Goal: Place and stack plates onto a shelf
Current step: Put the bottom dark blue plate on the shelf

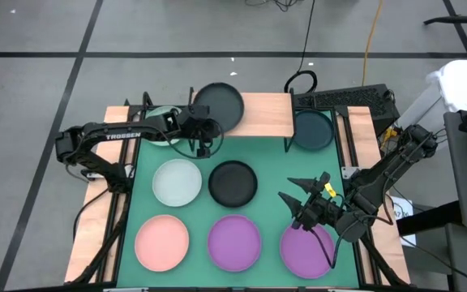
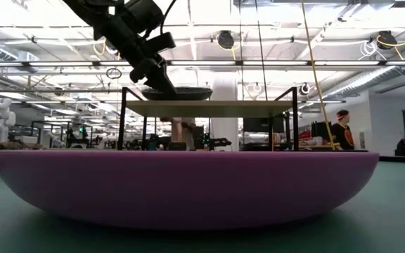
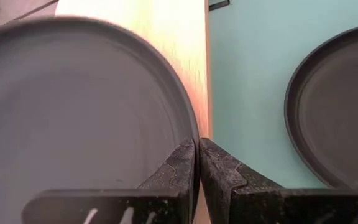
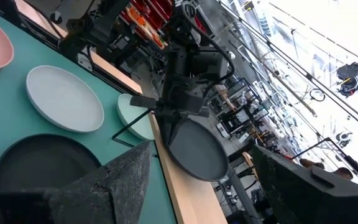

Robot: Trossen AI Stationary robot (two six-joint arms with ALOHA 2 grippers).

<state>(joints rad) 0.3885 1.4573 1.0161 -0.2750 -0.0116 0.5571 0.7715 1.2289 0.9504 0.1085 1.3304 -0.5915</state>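
High view: we see one black plate [image 1: 219, 105] on the shelf [image 1: 262, 115] at twelve o'clock, pinched at its rim by the left gripper [image 1: 203, 128]. Seven plates remain off the shelf. The right gripper [image 1: 302, 195] waits wide at four o'clock.

Left arm is reaching across at the table's far side, left gripper [image 1: 209, 134] pinching shut, while right gripper [image 1: 304, 192] is hovering spread wide near the front right.
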